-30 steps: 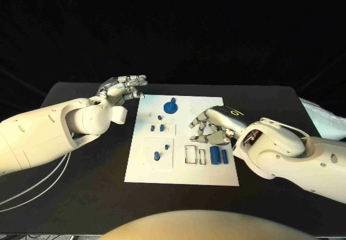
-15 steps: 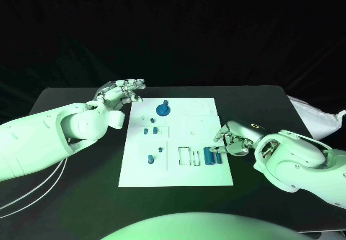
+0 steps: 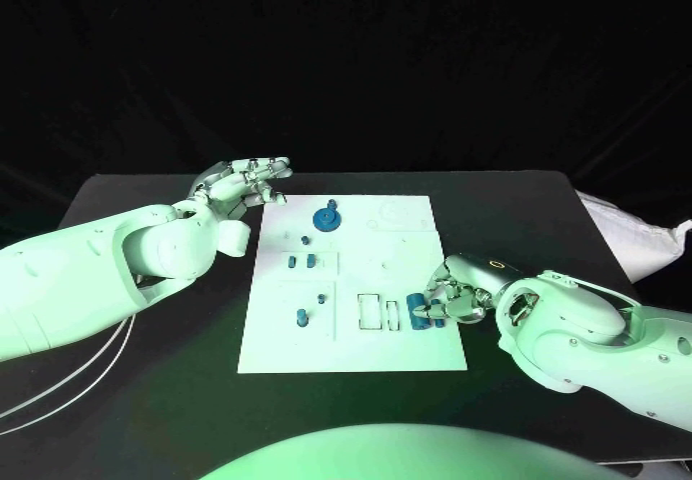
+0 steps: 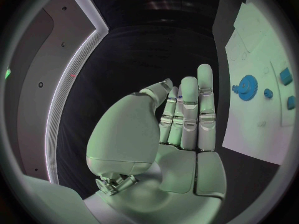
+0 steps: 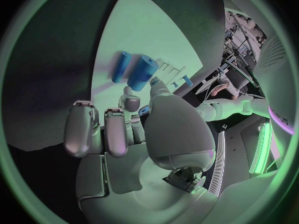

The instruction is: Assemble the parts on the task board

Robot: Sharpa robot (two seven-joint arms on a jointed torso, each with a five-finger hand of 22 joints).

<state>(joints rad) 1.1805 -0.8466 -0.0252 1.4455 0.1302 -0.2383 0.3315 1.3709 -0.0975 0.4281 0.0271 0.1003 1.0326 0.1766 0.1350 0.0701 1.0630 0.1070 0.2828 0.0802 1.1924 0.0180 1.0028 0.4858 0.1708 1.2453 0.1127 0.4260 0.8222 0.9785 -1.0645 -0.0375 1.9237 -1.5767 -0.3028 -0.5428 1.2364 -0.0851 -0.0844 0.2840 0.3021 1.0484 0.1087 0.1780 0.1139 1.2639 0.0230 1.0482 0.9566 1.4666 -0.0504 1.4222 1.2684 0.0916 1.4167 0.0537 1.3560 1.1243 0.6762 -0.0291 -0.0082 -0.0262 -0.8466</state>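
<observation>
The white task board (image 3: pixel 353 345) lies in the middle of the black table. On it are a blue gear (image 3: pixel 329 218), small blue pieces (image 3: pixel 302 262) and two blue cylinders (image 3: pixel 421 310) near its right edge. My right hand (image 3: pixel 450 295) hovers at that edge, fingers half curled. Its fingertips (image 5: pixel 129 102) reach the near end of the thick cylinder (image 5: pixel 143 72), which lies flat beside the thin cylinder (image 5: pixel 121 66). My left hand (image 3: pixel 245 182) hangs off the board's far left corner, fingers (image 4: pixel 190 114) straight and side by side, holding nothing. The gear (image 4: pixel 247 87) is beside it.
Empty rectangular slots (image 3: pixel 378 312) sit just left of the cylinders. Two more small blue pieces (image 3: pixel 310 307) stand in the board's lower left field. A pale bag (image 3: pixel 635 235) lies off the table's right edge. Bare black table (image 3: pixel 159 380) surrounds the board.
My right hand has drawn back from over the board's middle to its right edge near the two cylinders. The left hand has stayed where it was.
</observation>
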